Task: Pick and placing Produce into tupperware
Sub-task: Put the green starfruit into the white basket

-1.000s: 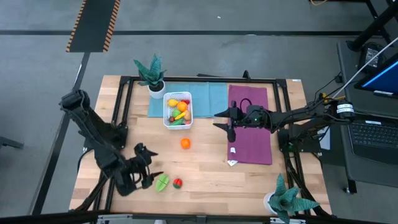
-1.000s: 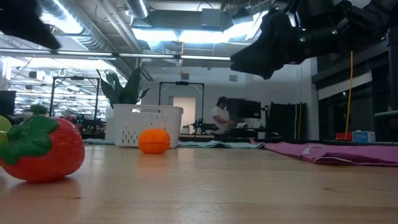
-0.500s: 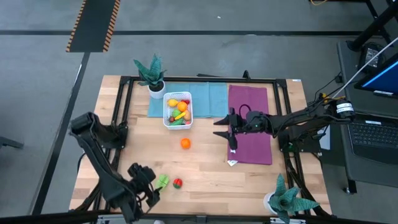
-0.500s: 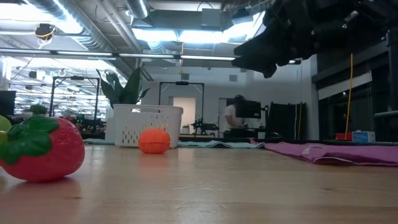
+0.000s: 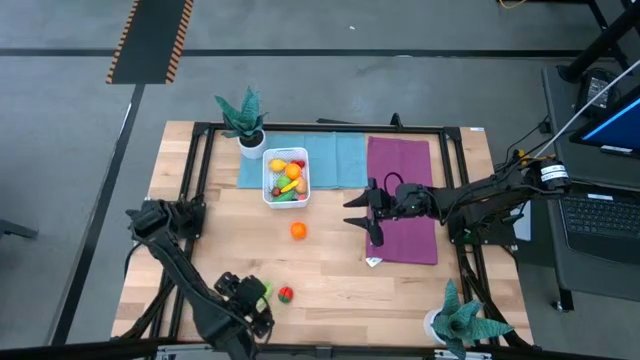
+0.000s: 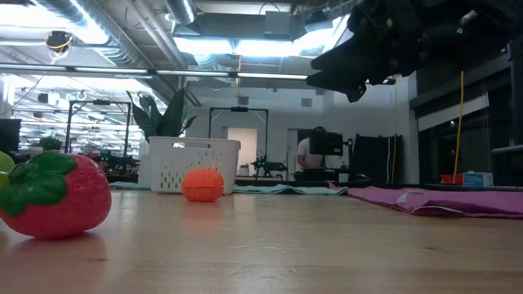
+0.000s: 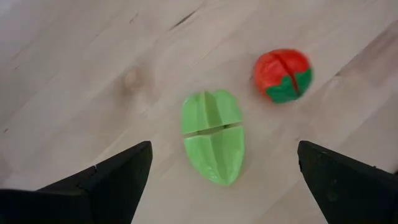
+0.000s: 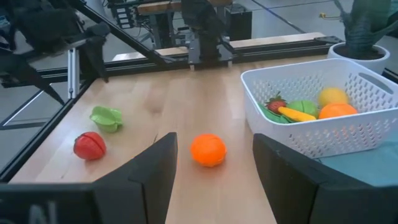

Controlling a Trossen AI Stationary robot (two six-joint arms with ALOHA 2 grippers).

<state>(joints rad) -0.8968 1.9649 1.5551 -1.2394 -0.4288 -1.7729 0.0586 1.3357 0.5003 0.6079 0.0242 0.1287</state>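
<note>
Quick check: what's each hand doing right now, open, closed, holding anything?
Left hand: open, empty, above the green piece.
Right hand: open, empty, facing the orange.

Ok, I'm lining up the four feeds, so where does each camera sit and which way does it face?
High view: overhead, straight down on the table; both arms show.
Low view: table height, level across; a dark arm overhead.
Left wrist view: above the green piece and strawberry; open left tool frames them.
Right wrist view: faces the orange and tupperware; right tool in the foreground.
Low and right wrist share the orange and tupperware.
</note>
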